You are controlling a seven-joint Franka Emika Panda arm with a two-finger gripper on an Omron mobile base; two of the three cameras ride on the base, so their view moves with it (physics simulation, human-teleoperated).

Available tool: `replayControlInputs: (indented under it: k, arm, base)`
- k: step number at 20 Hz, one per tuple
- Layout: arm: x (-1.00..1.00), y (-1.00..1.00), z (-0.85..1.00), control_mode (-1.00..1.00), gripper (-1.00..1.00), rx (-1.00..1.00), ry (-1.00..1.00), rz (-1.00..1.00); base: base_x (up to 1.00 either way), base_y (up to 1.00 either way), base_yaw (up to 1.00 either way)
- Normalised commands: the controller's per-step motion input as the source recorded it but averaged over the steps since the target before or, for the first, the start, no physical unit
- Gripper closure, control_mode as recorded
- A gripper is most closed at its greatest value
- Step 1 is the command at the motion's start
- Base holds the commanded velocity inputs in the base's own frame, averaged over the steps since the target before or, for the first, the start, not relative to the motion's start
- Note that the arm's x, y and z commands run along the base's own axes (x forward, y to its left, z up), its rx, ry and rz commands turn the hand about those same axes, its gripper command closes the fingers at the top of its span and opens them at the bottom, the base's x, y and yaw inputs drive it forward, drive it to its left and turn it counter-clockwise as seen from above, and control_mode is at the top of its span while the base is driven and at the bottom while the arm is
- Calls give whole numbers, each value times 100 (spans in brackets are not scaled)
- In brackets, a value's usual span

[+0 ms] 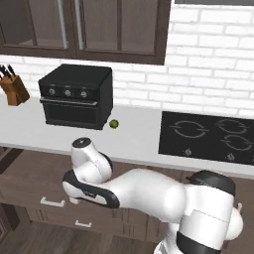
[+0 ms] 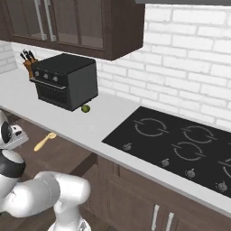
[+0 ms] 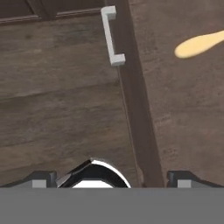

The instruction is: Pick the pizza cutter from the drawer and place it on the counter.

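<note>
1. Far left on the surface (image 1: 134,136), the knife block (image 1: 13,87) stands by the wall, with the black toaster oven (image 1: 77,95) next along. Nothing tan lies on the light slab, so the placing is not done.
2. Just right of the oven sits a small green fruit (image 1: 114,124). It is no part of this job.
3. Below the surface edge, the drawer (image 2: 58,151) stands pulled open, so I judge the opening step done. The pizza cutter (image 2: 44,141) lies flat on its brown floor, untouched, with the disc end toward the surface.
4. In the hand view, the drawer's silver handle (image 3: 112,36) is at the top and the cutter pokes in at the upper right, well apart from the end effector (image 3: 112,178). Its two dark tips stand wide apart with nothing between them: open and empty.
5. Further right, the black stovetop (image 1: 208,138) takes up the surface, so bare slab in front of the oven looks the likely landing spot.
6. The reach, the grasp, the lift and the set-down are all left to do.
</note>
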Motion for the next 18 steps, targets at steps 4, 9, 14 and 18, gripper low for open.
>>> replayControlInputs:
  k: [4,9,14,18]
  arm:
    - [52,7,-54,-100,-100,-8,0,0]
    - [21,-9,-20,-100,-100,-4,3,0]
    - [32,-19,-30,-100,-100,0,0,1]
    - [32,-9,-30,-100,-100,0,0,0]
  base:
    - [0,0,0]
    - [0,0,0]
    - [0,0,0]
    - [0,0,0]
